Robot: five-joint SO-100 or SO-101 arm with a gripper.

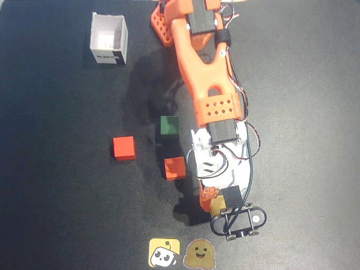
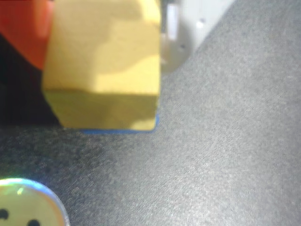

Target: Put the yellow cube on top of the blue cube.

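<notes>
In the wrist view the yellow cube [image 2: 106, 61] fills the upper left, between an orange jaw on its left and a pale jaw on its right. A thin strip of the blue cube [image 2: 117, 130] shows right under the yellow cube's lower edge; the rest of it is hidden. My gripper [image 2: 103, 28] is shut on the yellow cube. In the overhead view the gripper [image 1: 220, 198] is at the lower middle with the yellow cube [image 1: 229, 198] in it; the blue cube is hidden there.
On the dark mat lie a green cube [image 1: 169, 126], a red cube [image 1: 124, 147] and an orange-red cube [image 1: 175, 167], all left of the arm. A white open box [image 1: 109, 39] stands far left. Two stickers [image 1: 164, 253] [image 1: 198, 254] lie near the front edge; one shows in the wrist view [image 2: 23, 202].
</notes>
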